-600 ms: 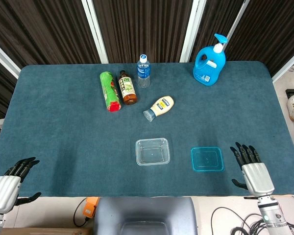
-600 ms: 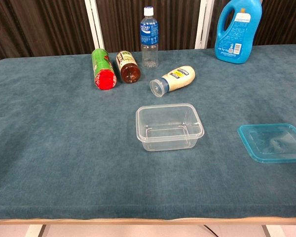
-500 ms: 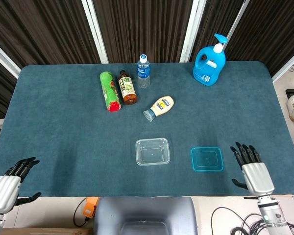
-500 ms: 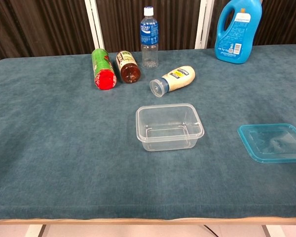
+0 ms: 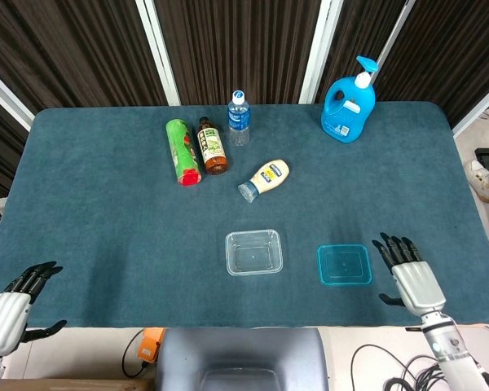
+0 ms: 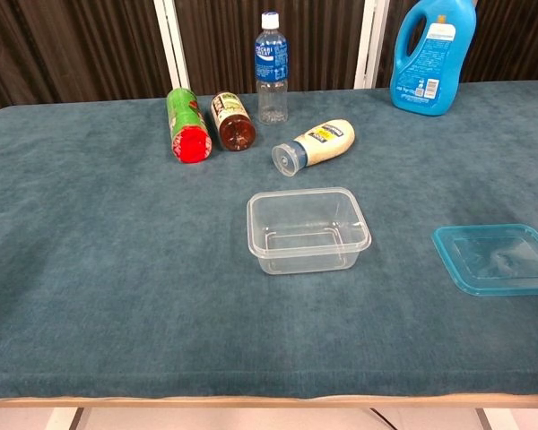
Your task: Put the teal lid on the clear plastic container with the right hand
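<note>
The teal lid (image 5: 344, 265) (image 6: 500, 258) lies flat on the blue-green table cloth, to the right of the clear plastic container (image 5: 253, 252) (image 6: 307, 229), which stands empty and uncovered near the middle front. My right hand (image 5: 409, 276) hovers at the front right edge, just right of the lid and apart from it, fingers spread and holding nothing. At the front left corner my left hand (image 5: 12, 301) hangs off the table, fingers apart, also empty. Neither hand shows in the chest view.
At the back lie a green can (image 5: 182, 152), a brown bottle (image 5: 213, 147) and a mayonnaise bottle (image 5: 265, 179). A water bottle (image 5: 239, 119) and a blue detergent jug (image 5: 349, 104) stand upright behind them.
My right hand has shifted slightly left and forward, closer to the lid. The left hand has stayed in place. Lid and container have not moved.
</note>
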`<control>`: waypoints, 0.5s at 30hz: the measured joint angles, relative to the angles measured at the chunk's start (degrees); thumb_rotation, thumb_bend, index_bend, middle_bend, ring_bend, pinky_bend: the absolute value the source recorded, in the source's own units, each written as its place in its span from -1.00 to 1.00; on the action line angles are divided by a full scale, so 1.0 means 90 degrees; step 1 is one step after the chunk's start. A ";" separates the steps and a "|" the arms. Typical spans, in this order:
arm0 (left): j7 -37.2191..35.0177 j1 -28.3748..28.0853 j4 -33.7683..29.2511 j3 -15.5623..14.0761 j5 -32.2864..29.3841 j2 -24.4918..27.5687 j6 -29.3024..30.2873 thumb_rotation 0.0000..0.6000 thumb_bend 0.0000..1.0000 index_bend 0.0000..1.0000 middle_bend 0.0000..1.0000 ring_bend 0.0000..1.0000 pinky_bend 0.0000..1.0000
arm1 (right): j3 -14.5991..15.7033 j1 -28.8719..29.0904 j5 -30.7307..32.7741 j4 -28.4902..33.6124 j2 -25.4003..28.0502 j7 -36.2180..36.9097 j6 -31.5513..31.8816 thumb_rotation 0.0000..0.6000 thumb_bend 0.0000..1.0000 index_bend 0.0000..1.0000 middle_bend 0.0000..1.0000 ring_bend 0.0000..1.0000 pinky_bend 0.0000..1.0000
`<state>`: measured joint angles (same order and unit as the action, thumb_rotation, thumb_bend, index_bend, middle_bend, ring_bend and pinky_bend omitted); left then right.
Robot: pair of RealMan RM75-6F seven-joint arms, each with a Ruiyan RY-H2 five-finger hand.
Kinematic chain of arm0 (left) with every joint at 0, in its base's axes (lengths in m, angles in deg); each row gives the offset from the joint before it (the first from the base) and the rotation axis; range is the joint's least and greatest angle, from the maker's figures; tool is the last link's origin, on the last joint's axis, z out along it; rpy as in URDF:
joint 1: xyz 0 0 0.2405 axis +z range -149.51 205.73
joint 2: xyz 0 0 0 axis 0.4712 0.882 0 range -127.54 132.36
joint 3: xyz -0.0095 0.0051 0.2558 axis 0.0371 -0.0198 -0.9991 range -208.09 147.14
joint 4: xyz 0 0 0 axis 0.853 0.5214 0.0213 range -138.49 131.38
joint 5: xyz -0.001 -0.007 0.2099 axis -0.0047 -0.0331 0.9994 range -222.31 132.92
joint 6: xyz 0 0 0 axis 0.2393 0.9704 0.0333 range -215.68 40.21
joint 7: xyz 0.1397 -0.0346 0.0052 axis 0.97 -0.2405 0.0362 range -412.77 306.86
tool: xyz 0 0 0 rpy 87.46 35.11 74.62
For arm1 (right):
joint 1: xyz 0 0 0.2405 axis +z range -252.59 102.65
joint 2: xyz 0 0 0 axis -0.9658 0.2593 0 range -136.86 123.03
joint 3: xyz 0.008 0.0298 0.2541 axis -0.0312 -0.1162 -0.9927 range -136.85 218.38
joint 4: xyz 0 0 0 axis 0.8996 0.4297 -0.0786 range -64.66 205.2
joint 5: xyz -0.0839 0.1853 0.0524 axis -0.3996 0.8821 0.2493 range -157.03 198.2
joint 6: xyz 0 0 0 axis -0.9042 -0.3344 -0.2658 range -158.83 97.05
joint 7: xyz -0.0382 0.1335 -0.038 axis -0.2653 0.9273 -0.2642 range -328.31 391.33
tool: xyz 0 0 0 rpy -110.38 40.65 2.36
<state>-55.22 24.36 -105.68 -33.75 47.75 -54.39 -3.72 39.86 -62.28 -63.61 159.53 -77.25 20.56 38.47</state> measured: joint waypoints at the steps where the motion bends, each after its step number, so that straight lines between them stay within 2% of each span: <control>1: -0.0014 -0.0002 -0.0001 -0.0005 0.0000 0.0009 -0.0012 1.00 -0.27 -0.61 -0.74 -0.75 -0.42 | -0.0028 0.0082 0.0100 0.0013 0.0016 0.0005 -0.0193 1.00 -0.50 -1.00 -1.00 -1.00 -1.00; 8: -0.0016 -0.0019 -0.0011 -0.0012 -0.0018 0.0022 -0.0069 1.00 -0.27 -0.61 -0.74 -0.75 -0.42 | -0.0231 0.0847 0.1134 0.0090 0.0086 -0.0042 -0.1822 1.00 -0.49 -1.00 -1.00 -1.00 -1.00; 15: -0.0008 -0.0016 -0.0035 -0.0025 0.0012 0.0036 -0.0064 1.00 -0.27 -0.61 -0.75 -0.75 -0.42 | -0.0365 0.1370 0.1826 -0.0194 -0.0233 -0.0282 -0.2407 1.00 -0.49 -1.00 -1.00 -1.00 -1.00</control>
<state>-55.29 24.22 -105.99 -33.98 47.86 -54.07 -4.30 36.57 -49.95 -47.18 157.79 -79.35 18.02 16.80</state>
